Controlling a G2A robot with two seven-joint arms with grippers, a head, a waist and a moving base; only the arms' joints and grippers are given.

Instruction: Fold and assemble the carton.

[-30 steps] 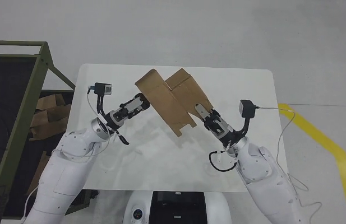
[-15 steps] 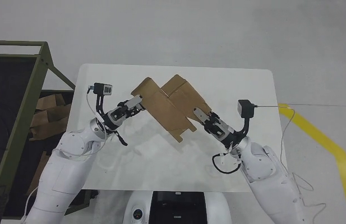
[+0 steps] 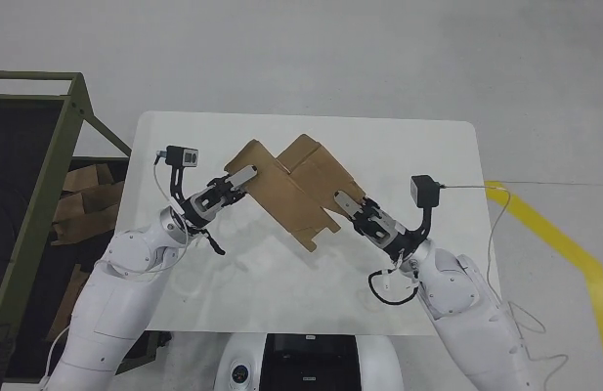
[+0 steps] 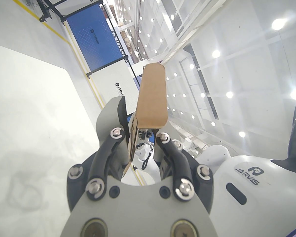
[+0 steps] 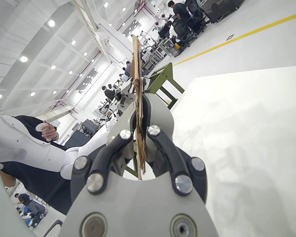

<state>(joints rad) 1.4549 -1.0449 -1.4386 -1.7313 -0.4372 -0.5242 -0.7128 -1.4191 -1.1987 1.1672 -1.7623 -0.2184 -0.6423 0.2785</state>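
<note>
The brown cardboard carton, part-folded into two angled panels, is over the middle of the white table.

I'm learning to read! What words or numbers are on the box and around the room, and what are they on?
Brown cardboard carton: no print on the faces that show.
Blue wall panel: dark brand lettering with a logo, not spelled out here.
White panel beside it: dark brand lettering, likewise.
Small square floor marker: too small to read.

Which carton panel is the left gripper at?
The left carton panel, with the notched near end; the left gripper is open around its outer edge. The right gripper holds the right carton panel.
</note>
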